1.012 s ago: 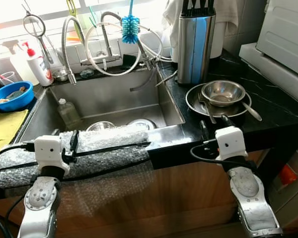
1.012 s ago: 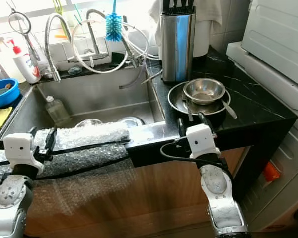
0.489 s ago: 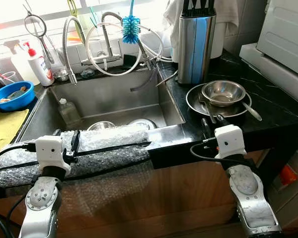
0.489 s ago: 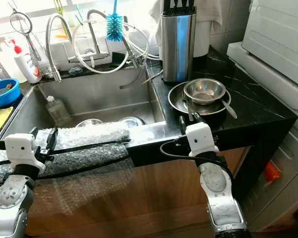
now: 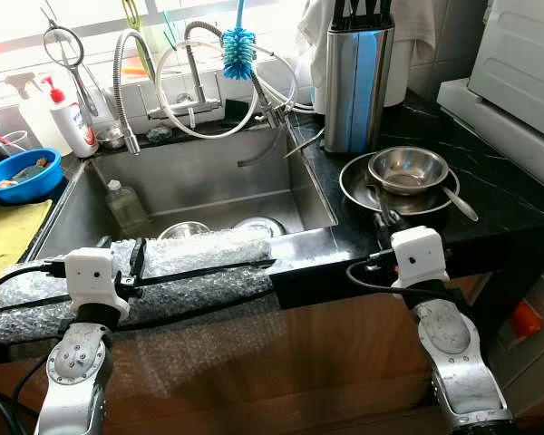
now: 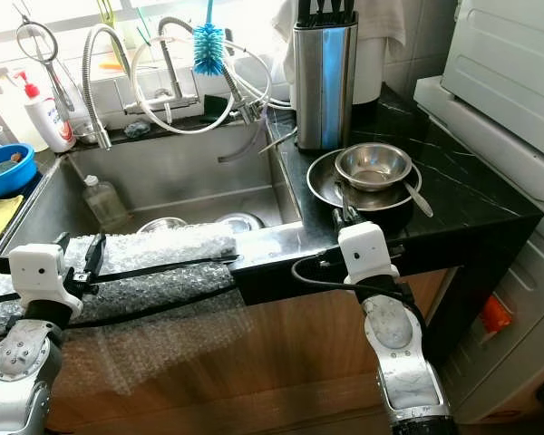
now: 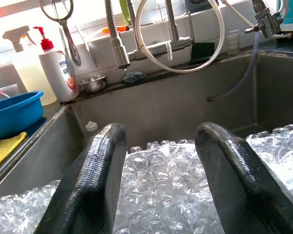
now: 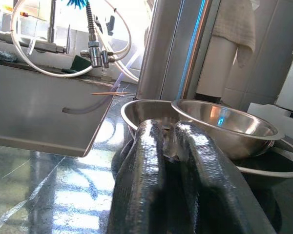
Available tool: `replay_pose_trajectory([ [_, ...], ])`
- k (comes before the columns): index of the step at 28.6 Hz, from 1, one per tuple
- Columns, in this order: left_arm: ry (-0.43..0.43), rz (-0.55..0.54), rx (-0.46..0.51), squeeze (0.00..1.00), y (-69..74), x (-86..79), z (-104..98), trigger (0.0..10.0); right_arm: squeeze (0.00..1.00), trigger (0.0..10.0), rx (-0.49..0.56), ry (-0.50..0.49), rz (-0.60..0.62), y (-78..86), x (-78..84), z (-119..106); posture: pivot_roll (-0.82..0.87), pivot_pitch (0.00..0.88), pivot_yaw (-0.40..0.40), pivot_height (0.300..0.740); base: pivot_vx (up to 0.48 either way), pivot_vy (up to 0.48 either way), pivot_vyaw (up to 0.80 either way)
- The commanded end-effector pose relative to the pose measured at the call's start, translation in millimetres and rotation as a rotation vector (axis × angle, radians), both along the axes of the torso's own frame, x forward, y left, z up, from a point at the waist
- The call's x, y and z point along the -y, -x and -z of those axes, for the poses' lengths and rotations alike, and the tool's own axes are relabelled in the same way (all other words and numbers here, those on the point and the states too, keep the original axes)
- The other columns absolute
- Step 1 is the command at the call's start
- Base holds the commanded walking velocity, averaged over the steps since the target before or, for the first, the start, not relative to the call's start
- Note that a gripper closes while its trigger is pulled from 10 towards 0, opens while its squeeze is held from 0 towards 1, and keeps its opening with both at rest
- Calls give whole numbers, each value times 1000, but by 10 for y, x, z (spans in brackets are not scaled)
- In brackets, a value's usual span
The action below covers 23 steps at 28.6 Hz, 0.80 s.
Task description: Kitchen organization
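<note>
Steel bowl (image 5: 408, 169) sits inside a wider steel plate (image 5: 354, 186) on the black counter (image 5: 499, 195), right of the sink (image 5: 199, 186) and just in front of the knife block (image 5: 355, 77). A spoon (image 5: 460, 205) leans out over the plate's right edge, and another utensil handle (image 5: 377, 201) lies across its near side. The right gripper (image 5: 386, 217) rests at the plate's near rim, its two black fingers (image 8: 146, 161) pressed nearly together; whether they pinch anything cannot be told. In the sink basin stand a small bottle (image 5: 123, 205) and two round steel dishes (image 5: 183, 230). Bubble wrap (image 5: 190, 263) pads the sink's front edge, where the left gripper (image 7: 163, 161) hovers with fingers spread wide, holding nothing. Far left, a blue bowl (image 5: 20, 176) holds some scraps, beside a soap pump bottle (image 5: 72, 118).
</note>
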<state>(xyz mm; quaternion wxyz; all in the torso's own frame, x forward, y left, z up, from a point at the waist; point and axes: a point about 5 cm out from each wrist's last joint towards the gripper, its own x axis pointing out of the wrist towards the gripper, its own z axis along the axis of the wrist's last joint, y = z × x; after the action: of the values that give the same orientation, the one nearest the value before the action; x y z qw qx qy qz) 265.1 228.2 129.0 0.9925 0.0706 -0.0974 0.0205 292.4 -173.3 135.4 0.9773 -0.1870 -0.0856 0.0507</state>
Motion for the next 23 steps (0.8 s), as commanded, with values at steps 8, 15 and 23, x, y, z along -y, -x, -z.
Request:
replay_pose_trajectory([
  [8,-6,-7,28,0,-35,-7,-77,10000,0,745,15,-15,-25,-43,-53,-46,-103,0,142,740,0,0,0],
  [15,-2,-8,33,0,-44,5,-85,10000,0,9804,46,-24,-47,-61,-84,-131,-105,0,141,740,0,0,0],
  [23,5,-8,37,0,-62,21,-92,10000,0,10000,116,-40,-49,-83,-122,-303,-107,0,137,740,0,0,0],
])
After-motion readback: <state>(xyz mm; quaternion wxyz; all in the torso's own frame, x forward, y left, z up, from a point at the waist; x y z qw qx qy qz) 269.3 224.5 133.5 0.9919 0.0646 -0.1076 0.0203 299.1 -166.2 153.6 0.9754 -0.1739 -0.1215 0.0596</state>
